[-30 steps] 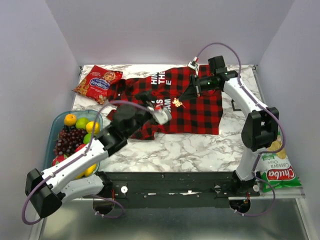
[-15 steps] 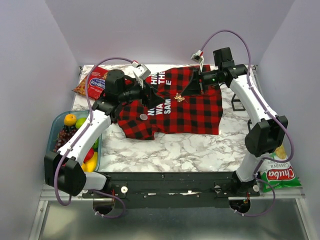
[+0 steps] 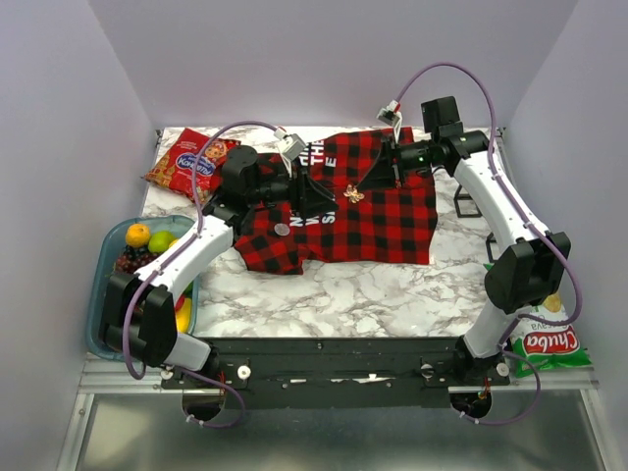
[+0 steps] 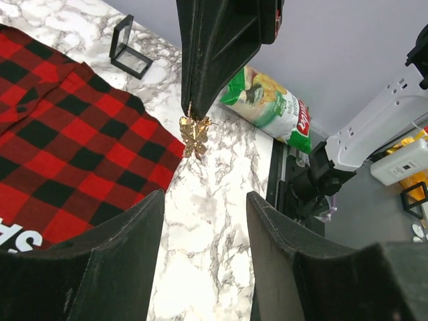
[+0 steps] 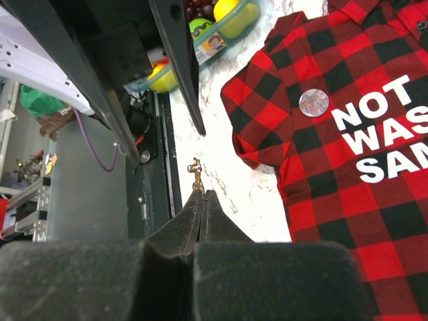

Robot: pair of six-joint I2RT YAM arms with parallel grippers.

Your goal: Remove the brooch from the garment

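The brooch [image 3: 282, 229] lies flat on the shirt [image 3: 392, 221], just left of the white letters and near the fabric's near-left edge. The left gripper [image 4: 204, 200] hangs over the lettering with its jaws apart and empty, not touching the brooch. The right gripper [image 5: 202, 194] is pinched on a gold leaf pin [image 4: 194, 136] above the shirt's middle. Bare table [image 3: 373, 285] runs along the near hem. A snack packet [image 3: 193, 160] lies beyond the left sleeve.

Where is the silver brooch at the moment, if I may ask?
In the top view the brooch lies on the left part of the shirt, just left of the white lettering.
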